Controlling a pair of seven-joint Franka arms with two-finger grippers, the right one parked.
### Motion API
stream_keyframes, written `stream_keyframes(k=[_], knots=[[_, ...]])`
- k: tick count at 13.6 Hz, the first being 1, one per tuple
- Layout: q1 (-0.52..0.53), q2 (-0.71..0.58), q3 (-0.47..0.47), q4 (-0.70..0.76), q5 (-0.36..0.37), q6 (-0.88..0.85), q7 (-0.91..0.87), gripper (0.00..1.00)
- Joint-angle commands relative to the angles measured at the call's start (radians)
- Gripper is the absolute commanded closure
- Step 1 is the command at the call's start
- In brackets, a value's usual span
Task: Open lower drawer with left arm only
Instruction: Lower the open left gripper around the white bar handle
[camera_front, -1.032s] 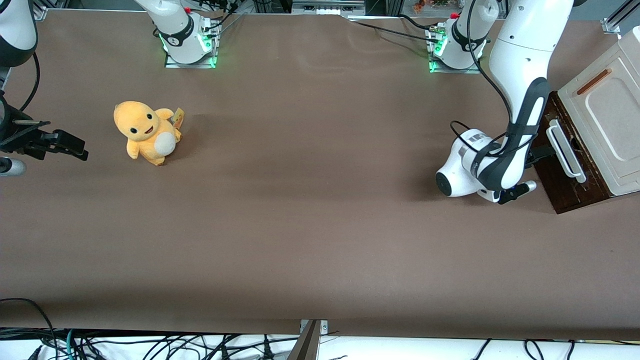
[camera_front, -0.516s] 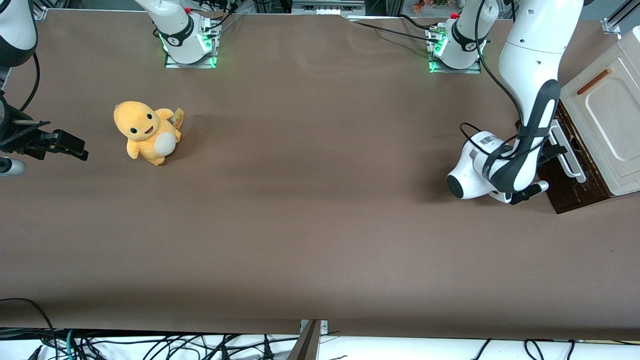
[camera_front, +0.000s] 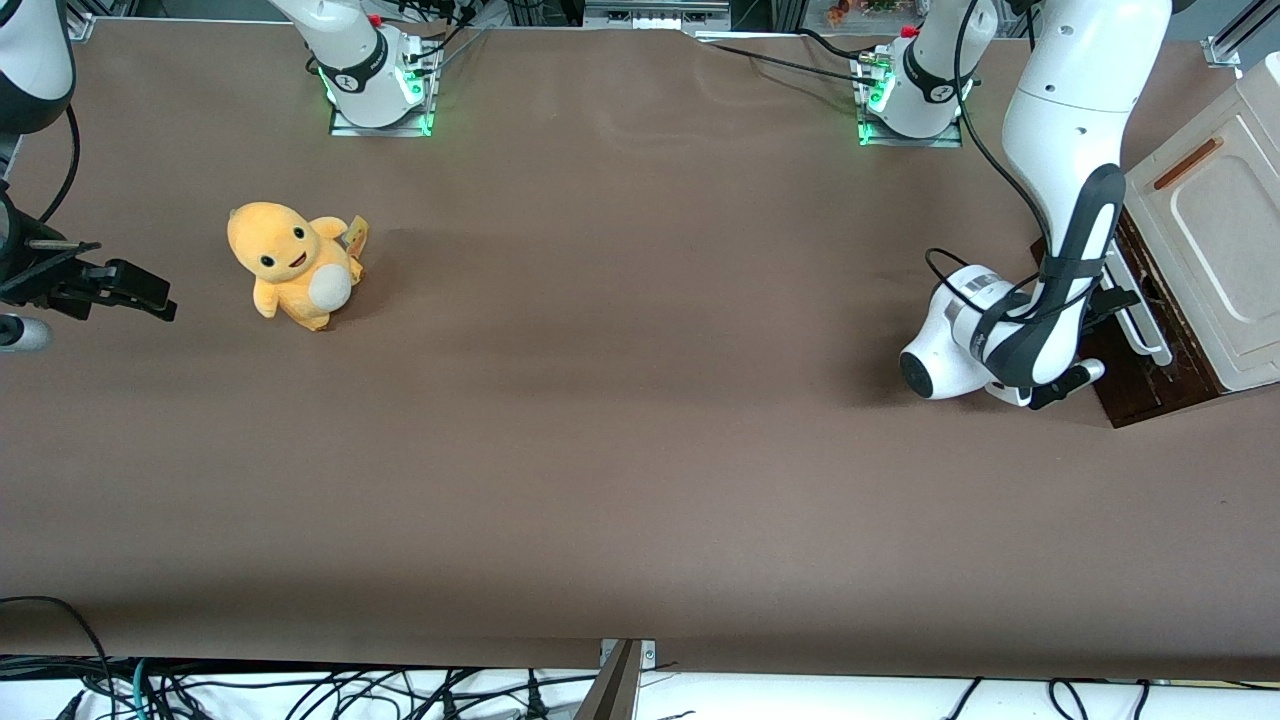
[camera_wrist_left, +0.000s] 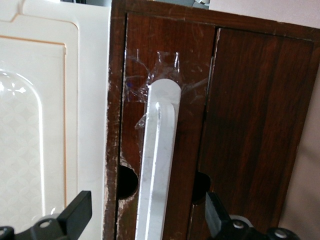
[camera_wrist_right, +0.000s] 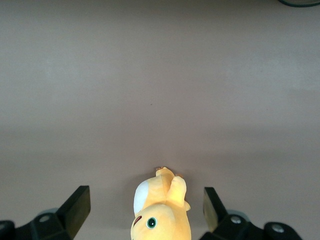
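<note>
One cabinet (camera_front: 1200, 240) stands at the working arm's end of the table (camera_front: 600, 450), and the lower drawer (camera_front: 1135, 370) belongs to it. The drawer front is dark brown wood; it faces the middle of the table. A white bar handle (camera_front: 1140, 315) is fixed to the front. The long axis of the handle runs along the front, from the end nearer the front camera to the end farther from it. In the left wrist view, the handle (camera_wrist_left: 157, 165) has a rounded end, and clear tape covers that end. A dark round hole sits in the wood on each side of the bar.

The drawer front lies flush with the wood around it in the wrist view. No inner wall and no contents are visible. The pale cream panel (camera_front: 1215, 220) with the orange-brown strip forms the cabinet's upper face.

The left arm (camera_front: 1060, 150) reaches down to the drawer front. The gripper (camera_wrist_left: 145, 222) is directly in front of the handle. The two black fingers (camera_wrist_left: 75, 215) are spread wide. One finger stands on each side of the bar, and a gap remains between each finger and the bar. The gripper holds nothing.

A yellow plush toy (camera_front: 290, 265) sits on the table toward the parked arm's end, well apart from the cabinet.
</note>
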Motion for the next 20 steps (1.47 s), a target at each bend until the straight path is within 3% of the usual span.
stream_keyframes(k=[1, 5, 11, 20], knots=[[0.020, 0.012, -0.003, -0.011, 0.056, -0.007, -0.023, 0.00], [0.032, 0.017, -0.003, -0.016, 0.061, -0.001, -0.022, 0.00], [0.032, 0.024, -0.003, -0.019, 0.061, -0.004, -0.003, 0.14], [0.032, 0.015, -0.005, -0.030, 0.061, -0.008, 0.061, 0.21]])
